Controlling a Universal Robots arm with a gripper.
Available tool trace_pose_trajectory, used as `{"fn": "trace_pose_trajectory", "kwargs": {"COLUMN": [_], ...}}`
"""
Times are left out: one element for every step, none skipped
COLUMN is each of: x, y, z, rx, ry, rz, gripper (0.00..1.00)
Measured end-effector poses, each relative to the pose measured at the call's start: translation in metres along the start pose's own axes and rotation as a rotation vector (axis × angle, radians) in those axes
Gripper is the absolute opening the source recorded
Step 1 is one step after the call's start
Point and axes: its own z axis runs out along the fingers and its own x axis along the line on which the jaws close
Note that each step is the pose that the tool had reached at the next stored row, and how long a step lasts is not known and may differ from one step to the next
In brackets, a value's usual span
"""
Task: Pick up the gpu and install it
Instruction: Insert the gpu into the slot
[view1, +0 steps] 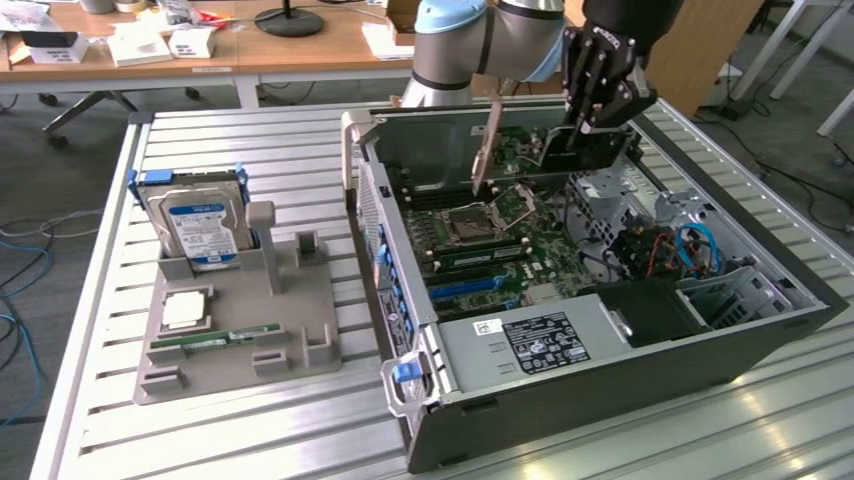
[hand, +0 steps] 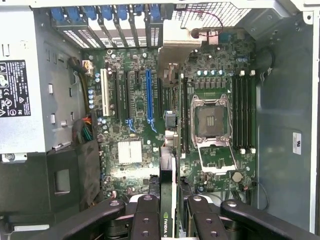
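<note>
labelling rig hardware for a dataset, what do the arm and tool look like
The arm is silver-grey with a light blue joint cap. The tool is black, built from jointed link fingers dotted with round pivot pins.

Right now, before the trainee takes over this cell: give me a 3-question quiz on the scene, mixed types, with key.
1. True or false: the gpu lies on the grey tray.
2. What stands on edge in that tray? A) hard drive B) laptop C) keyboard
3. Fill in: the pincer is shut on the gpu above the open computer ____.

Key:
1. False. The pincer holds it.
2. A
3. case
</note>
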Motion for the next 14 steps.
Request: {"fn": "trace_pose_trajectory", "kwargs": {"x": [0.0,0.0,0.0,0.0,0.0,0.0,0.0,0.0,0.0,0.0,0.0,0.0,0.0,0.0], "y": [0.0,0.0,0.0,0.0,0.0,0.0,0.0,0.0001,0.0001,0.0001,0.0001,0.0001,0.0001,0.0001], "z": [0.0009,0.0017,0.0025,0.0033,0.0041,0.0049,0.0057,0.0065,0.0073,0.0081,0.009,0.0098,0.0106,0.0115], "rx": [0.0,0.0,0.0,0.0,0.0,0.0001,0.0,0.0,0.0,0.0,0.0001,0.0,0.0,0.0], "ry": [0.0,0.0,0.0,0.0,0.0,-0.0001,-0.0001,0.0,-0.0001,-0.0001,-0.0001,-0.0002,-0.0001,0.0], "rz": [0.0,0.0,0.0,0.0,0.0,0.0,0.0,0.0,0.0,0.0,0.0,0.0,0.0,0.0], "gripper": [0.26,0.26,0.26,0.26,0.26,0.26,0.26,0.26,0.26,0.26,0.26,0.26,0.26,0.26]}}
